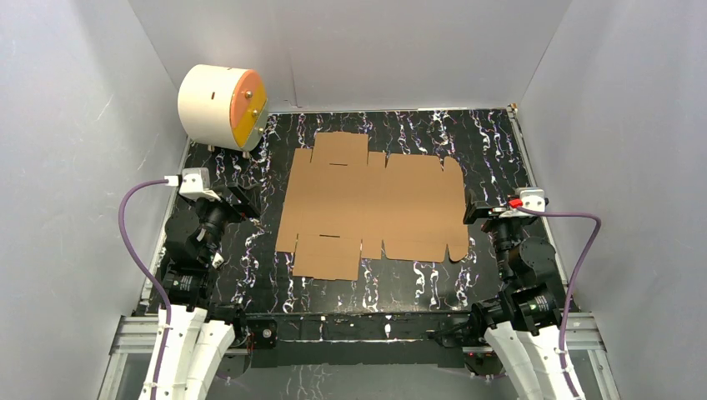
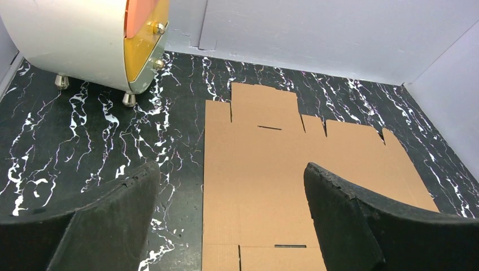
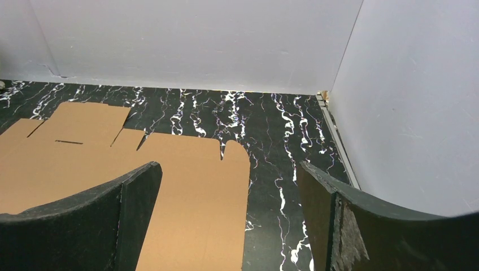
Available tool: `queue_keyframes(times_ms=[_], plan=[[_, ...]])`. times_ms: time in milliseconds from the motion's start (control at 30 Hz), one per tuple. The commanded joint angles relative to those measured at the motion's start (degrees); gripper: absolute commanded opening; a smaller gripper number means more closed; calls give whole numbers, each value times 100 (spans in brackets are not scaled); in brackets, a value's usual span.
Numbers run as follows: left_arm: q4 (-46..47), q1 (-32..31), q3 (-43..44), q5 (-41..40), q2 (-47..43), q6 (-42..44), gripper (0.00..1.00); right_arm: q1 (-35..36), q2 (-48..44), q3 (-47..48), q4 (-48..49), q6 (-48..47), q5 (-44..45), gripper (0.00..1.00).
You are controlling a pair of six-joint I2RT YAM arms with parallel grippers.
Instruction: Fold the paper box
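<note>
Cardboard box [image 1: 371, 204] lies flat, unfolded, centre of surface [image 1: 400, 287], betw. both arms so either can reach. At its left edge, left tool [image 1: 248, 203], jaws wide apart; right tool [image 1: 469, 208] same at right edge. Nothing gripped, prob. poised either side for first fold.

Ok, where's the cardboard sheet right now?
Top view: the cardboard sheet lies flat, centred between the left tool and right tool, with the cream cylinder beyond its far-left corner.
</note>
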Motion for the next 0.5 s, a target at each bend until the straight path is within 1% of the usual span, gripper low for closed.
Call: queue_keyframes(times_ms=[0, 133, 167, 233, 267, 367, 467], plan=[[241, 24, -30, -17, -26, -64, 96, -35, -51, 36, 365, 5, 61, 99], [256, 22, -88, -125, -82, -196, 96, -37, -55, 61, 321, 24, 65, 99], [185, 22, -77, -231, -111, -339, 97, -35, -46, 76, 305, 29, 57, 99], [38, 10, -65, -735, -177, -675, 98, -37, -29, 142, 250, 27, 72, 99], [-10, -17, -55, -795, -193, -675, 98, -41, -22, 194, 116, 37, 114, 98], [-237, -88, 49, -724, -191, -549, 98, -35, 84, 479, -152, 112, 14, 99], [-550, -191, 113, -534, -119, -724, 98, -41, 446, 756, -411, 188, -319, 98]])
